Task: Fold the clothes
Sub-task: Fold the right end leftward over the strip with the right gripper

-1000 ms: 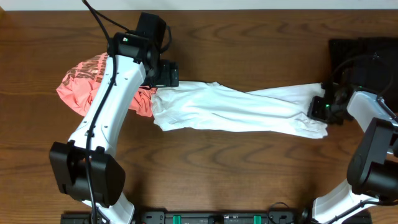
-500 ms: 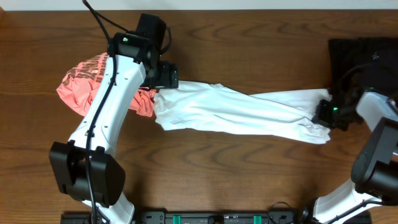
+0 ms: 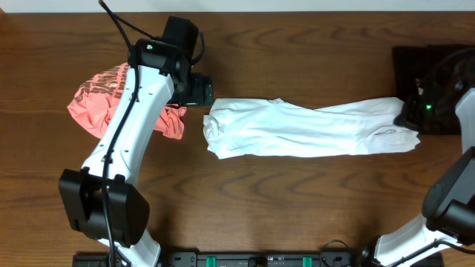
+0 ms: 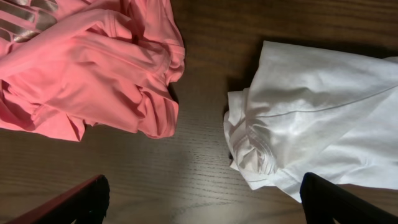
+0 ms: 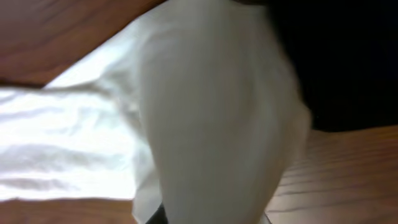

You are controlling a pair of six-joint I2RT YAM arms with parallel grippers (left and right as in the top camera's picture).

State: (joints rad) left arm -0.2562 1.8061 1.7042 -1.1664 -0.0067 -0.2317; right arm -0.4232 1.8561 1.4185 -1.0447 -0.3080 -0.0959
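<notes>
- Overhead: the white T-shirt (image 3: 304,127) has slid toward the right edge of the surface (image 3: 297,200). A moment ago its left end lay loose below the left hand (image 3: 199,90) and touching the coral-pink shirt (image 3: 96,104). Now that end lies free, apart from both, with bare wood between. The shirt stretches as a long rumpled band from the middle of the surface to the right edge. Its right end is at the right hand (image 3: 415,113), just beside the black garment (image 3: 427,63) in the far right corner. The pink shirt sits bunched near the far left corner, partly under the left arm.
- Judged from this, the two shirts are now separated, but the white one is only pulled long, not spread flat, and no fold is made yet.
- Left wrist: the left hand (image 4: 202,205) is released, its fingertips wide apart over bare wood and holding nothing. The pink shirt (image 4: 93,68) lies to one side and the crumpled end of the white T-shirt (image 4: 311,118) to the other, not touching.
- Right wrist: white fabric (image 5: 205,112) fills the view and runs up to the camera, with the black garment (image 5: 336,56) behind it. The fingers are almost hidden, but the right hand appears to be grasping the shirt's end.
- Containers: none shows in any view; everything lies directly on the surface.
</notes>
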